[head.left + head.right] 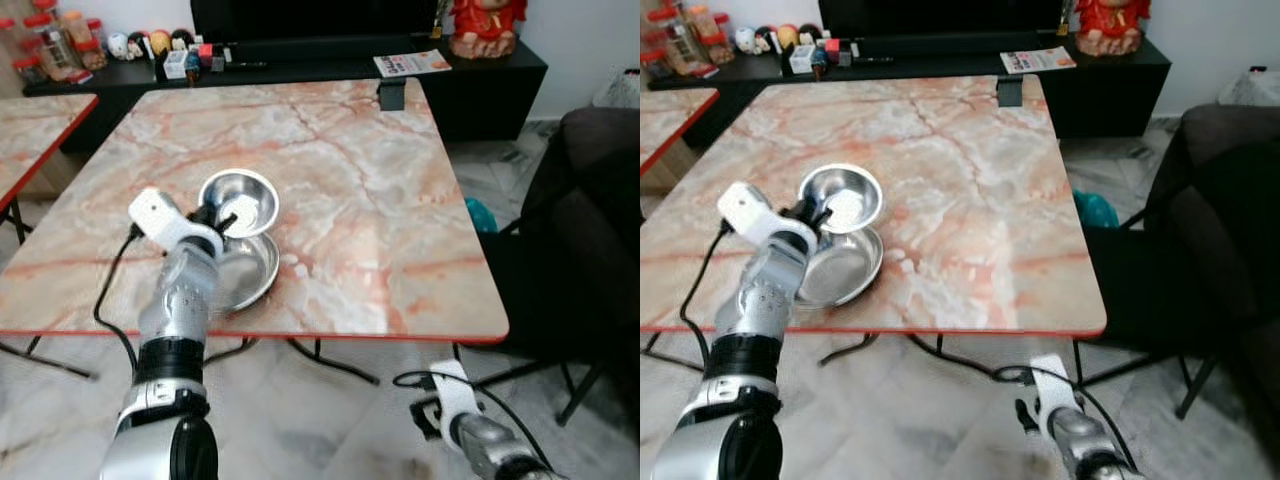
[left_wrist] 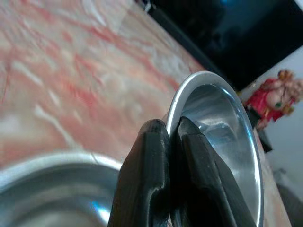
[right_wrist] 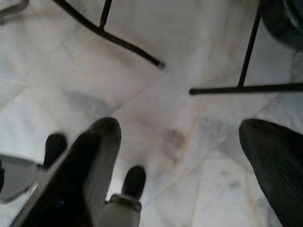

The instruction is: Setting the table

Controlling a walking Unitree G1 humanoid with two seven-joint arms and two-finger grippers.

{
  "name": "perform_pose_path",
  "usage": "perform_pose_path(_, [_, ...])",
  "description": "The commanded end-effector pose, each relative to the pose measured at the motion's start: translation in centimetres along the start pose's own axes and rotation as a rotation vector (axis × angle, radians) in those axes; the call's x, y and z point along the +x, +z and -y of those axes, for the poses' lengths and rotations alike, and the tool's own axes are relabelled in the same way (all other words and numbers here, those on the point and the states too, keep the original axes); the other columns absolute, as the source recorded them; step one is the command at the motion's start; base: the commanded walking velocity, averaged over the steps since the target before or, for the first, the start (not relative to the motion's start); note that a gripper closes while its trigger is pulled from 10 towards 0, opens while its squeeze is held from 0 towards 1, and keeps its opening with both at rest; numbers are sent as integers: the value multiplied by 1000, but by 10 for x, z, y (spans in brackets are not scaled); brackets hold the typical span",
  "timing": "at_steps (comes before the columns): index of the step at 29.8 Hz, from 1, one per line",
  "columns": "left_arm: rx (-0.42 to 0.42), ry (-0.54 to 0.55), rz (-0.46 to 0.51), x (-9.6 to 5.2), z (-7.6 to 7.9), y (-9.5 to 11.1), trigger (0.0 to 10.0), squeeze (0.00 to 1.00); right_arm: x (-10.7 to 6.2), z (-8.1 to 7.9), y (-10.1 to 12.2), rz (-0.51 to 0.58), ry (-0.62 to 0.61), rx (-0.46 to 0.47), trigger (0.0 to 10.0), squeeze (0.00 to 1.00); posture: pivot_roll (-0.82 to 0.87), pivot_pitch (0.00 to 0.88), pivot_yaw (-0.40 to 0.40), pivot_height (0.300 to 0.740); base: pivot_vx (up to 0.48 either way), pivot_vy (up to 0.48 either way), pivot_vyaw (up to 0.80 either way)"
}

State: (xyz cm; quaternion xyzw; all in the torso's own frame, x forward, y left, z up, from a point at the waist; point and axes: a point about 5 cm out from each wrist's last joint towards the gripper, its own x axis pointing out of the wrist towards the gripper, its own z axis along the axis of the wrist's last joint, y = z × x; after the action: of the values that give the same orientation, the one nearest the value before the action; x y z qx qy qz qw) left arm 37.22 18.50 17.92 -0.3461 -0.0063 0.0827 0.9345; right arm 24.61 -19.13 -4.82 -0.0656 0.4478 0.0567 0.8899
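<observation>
A square table (image 1: pixel 380 200) topped in pink, red-veined marble with a thin red edge stands on pale, glossy floor tiles (image 1: pixel 300 420). Behind it runs a low black cabinet (image 1: pixel 480 80) carrying jars, small figurines, a magazine (image 1: pixel 412 63) and a red statuette (image 1: pixel 487 25). A dark armchair (image 1: pixel 590 220) sits on the robot's right, and a second marble table (image 1: pixel 40 130) pokes in at far left.

From the head camera, two round, shiny steel bowls sit near the table's front-left corner. The upper bowl (image 1: pixel 238 202) is tilted, its rim lifted over the far edge of the lower bowl (image 1: pixel 248 272), which lies flat on the marble. The left gripper (image 1: pixel 222 222) reaches in from the near edge and pinches the upper bowl's near rim. The right gripper (image 1: pixel 432 415) hangs low beside the table, over the floor.

In the left wrist view, the black fingers (image 2: pixel 147 179) are clamped tight together on the thin polished rim of the upper bowl, with the lower bowl's curved edge just beneath.

In the right wrist view, the ribbed black fingers (image 3: pixel 94 156) are spread wide apart above veined white tiles and black table legs (image 3: pixel 246 71).
</observation>
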Motion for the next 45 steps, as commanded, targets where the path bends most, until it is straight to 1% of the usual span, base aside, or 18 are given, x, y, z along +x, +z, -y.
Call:
perform_pose_path(1, [-4, -4, 22, 0, 1, 9, 10000, 0, 1, -7, -2, -2, 17, 8, 10000, 0, -59, 47, 42, 740, 0, 0, 0])
perform_pose_path(5, [-11, -10, 18, -1, 2, 10, 10000, 0, 1, -6, -2, -3, 17, 7, 10000, 0, -59, 47, 42, 740, 0, 0, 0])
perform_pose_path(8, [-43, -21, -5, -1, 3, 10, 10000, 0, 1, -6, -2, -3, 17, 7, 10000, 0, -59, 47, 42, 740, 0, 0, 0])
perform_pose_path(10, [-44, -23, -34, -1, 4, 10, 10000, 0, 1, -6, -1, -2, 18, 8, 10000, 0, -55, 49, 42, 740, 0, 0, 0])
perform_pose_path(13, [-74, 8, -76, -3, 3, 9, 10000, 0, 1, -7, -1, -2, 19, 7, 10000, 0, -54, 50, 42, 740, 0, 0, 0])
perform_pose_path(16, [-58, 57, -129, -5, 0, 9, 10000, 0, 1, -7, -1, -1, 18, 7, 10000, 0, -52, 52, 44, 740, 0, 0, 0])
perform_pose_path(20, [-83, 42, -219, -7, 6, 7, 10000, 0, 1, -6, 0, -2, 20, 3, 10000, 0, -46, 54, 43, 740, 0, 0, 0])
perform_pose_path(21, [-82, 41, -223, -7, 7, 7, 10000, 0, 1, -6, 0, -2, 20, 3, 10000, 0, -46, 54, 43, 740, 0, 0, 0])
perform_pose_path(22, [-58, 41, -244, -7, 9, 5, 10000, 0, 1, -6, 0, -2, 20, 2, 10000, 0, -45, 56, 44, 740, 0, 0, 0])
perform_pose_path(23, [-58, 41, -244, -7, 9, 5, 10000, 0, 1, -6, 0, -2, 20, 2, 10000, 0, -45, 56, 44, 740, 0, 0, 0])
perform_pose_path(25, [-44, 39, -277, -7, 10, 2, 10000, 0, 1, -7, 0, -1, 21, 2, 10000, 0, -45, 60, 47, 740, 0, 0, 0])
perform_pose_path(27, [-25, 49, -304, -6, 9, -2, 10000, 0, 1, -7, 1, 0, 21, 2, 10000, 0, -45, 62, 47, 740, 0, 0, 0])
perform_pose_path(28, [-8, 59, -333, -6, 7, -6, 10000, 0, 1, -7, 1, 1, 21, 3, 10000, 0, -48, 70, 50, 740, 0, 0, 0])
perform_pose_path(32, [20, 78, -380, -7, 4, -14, 10000, 0, 1, -7, 1, 0, 22, 4, 10000, 0, -48, 70, 50, 740, 0, 0, 0])
perform_pose_path(33, [26, 78, -384, -7, 4, -15, 10000, 0, 1, -7, 1, 0, 22, 3, 10000, 0, -48, 80, 55, 740, 0, 0, 0])
perform_pose_path(34, [52, 86, -388, -7, 3, -15, 10000, 0, 1, -8, 0, -1, 23, 4, 10000, 0, -49, 84, 58, 740, 0, 0, 0])
perform_pose_path(37, [77, 102, -378, -7, 0, -14, 10000, 0, 1, -8, 0, -2, 23, 7, 10000, 0, -51, 84, 61, 740, 0, 0, 0])
perform_pose_path(45, [96, 143, -358, -8, -6, -8, 10000, 0, 1, -8, 0, -2, 23, 8, 10000, 0, -48, 82, 59, 740, 0, 0, 0])
